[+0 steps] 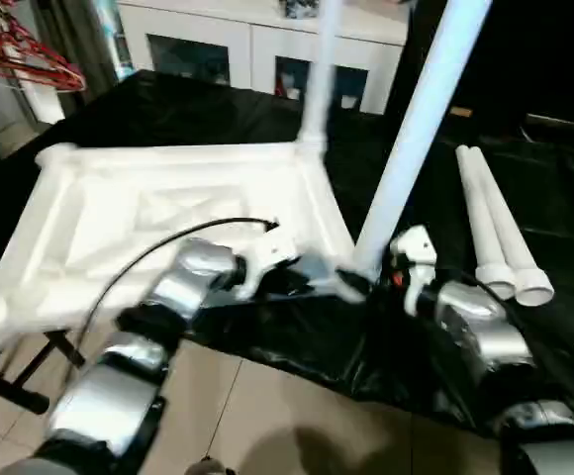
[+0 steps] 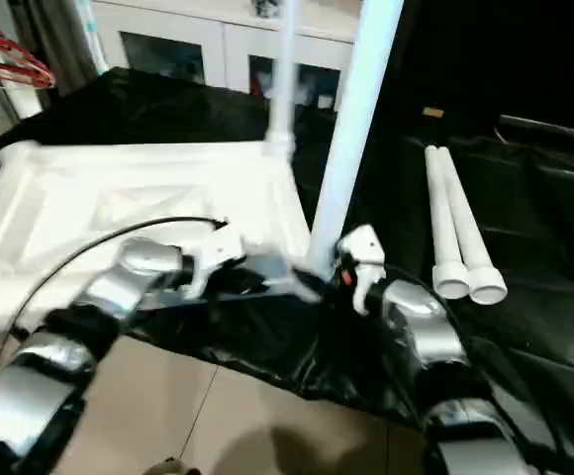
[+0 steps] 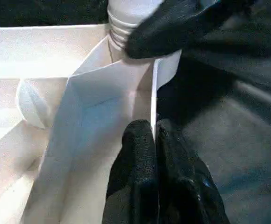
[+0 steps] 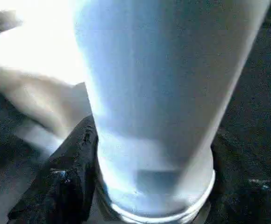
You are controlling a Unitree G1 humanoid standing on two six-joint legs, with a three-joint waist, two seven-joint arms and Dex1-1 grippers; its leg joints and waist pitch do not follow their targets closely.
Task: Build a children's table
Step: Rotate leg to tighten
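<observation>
black sheeting (image 1: pixel 525 178) is spread under the upturned table top (image 1: pixel 168 213). its near rim is pinched by the left gripper (image 3: pixel 154 135); the tilted leg (image 1: pixel 416 119) is clasped at the near corner by the right gripper (image 4: pixel 149 177).

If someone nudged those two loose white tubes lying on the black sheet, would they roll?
Probably: the two loose legs are smooth and round, though their flared ends might curve the roll. They look hollow, so likely light, and stiff. The crinkled black sheet may slow them.
</observation>
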